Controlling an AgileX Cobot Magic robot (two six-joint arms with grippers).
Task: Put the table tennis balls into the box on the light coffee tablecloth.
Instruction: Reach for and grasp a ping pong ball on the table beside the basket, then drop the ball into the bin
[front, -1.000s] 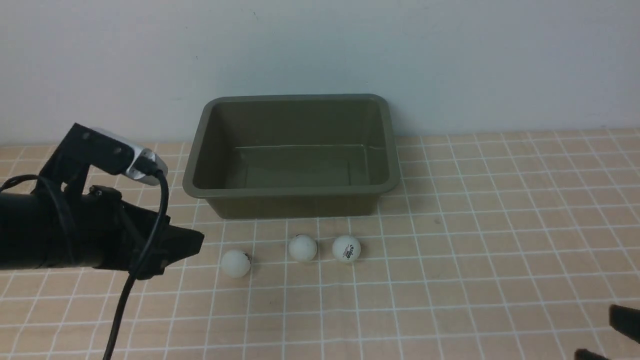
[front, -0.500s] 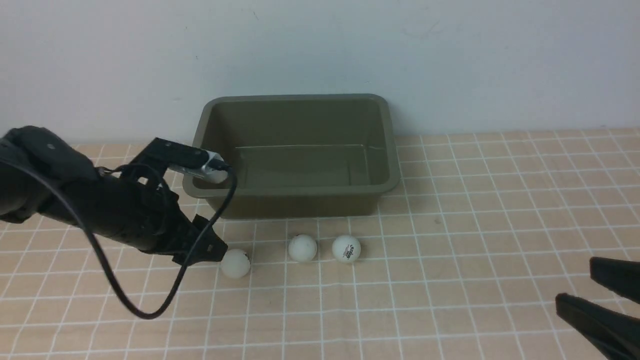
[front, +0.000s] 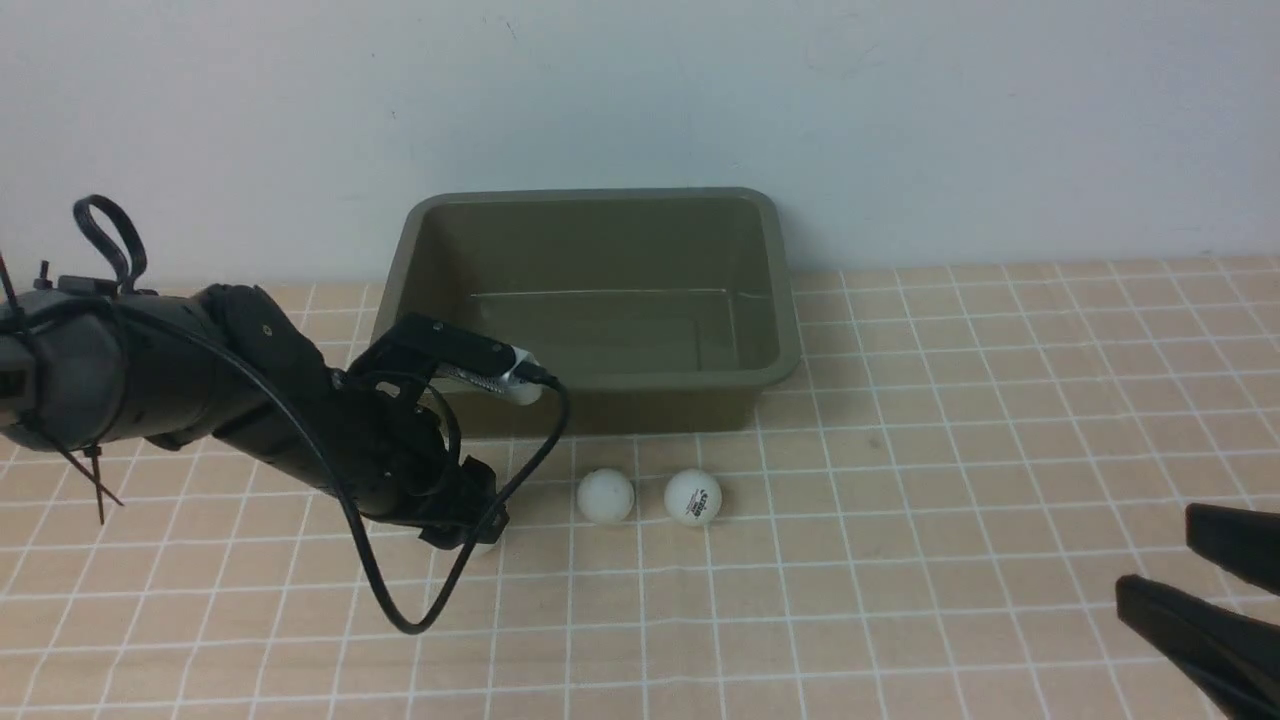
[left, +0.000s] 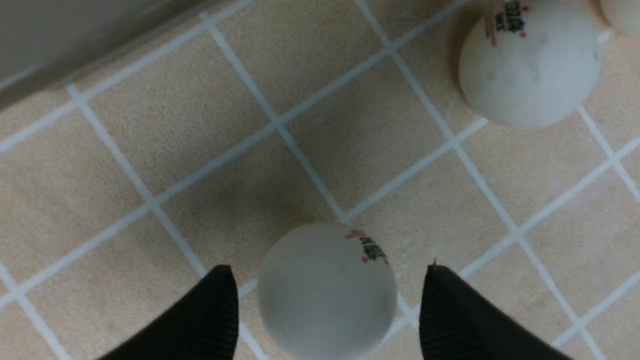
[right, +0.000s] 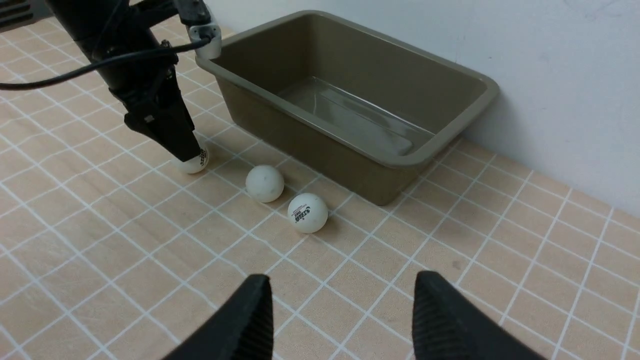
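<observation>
Now the left end effector (left: 327, 267) has dropped over the leftmost ball (left: 325, 305) on the cloth (front: 900, 600), open either side, not yet gripping; the box (front: 590, 381) is empty; the right end effector (right: 342, 287) waits open.

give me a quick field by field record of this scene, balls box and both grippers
box: olive, no balls inside
left ball: on tablecloth, between left gripper jaws, gaps both sides
middle ball: on cloth, in front of box
lettered ball: beside middle ball, not touching
left gripper: open, nothing gripped
right gripper: open, empty, away from balls
</observation>
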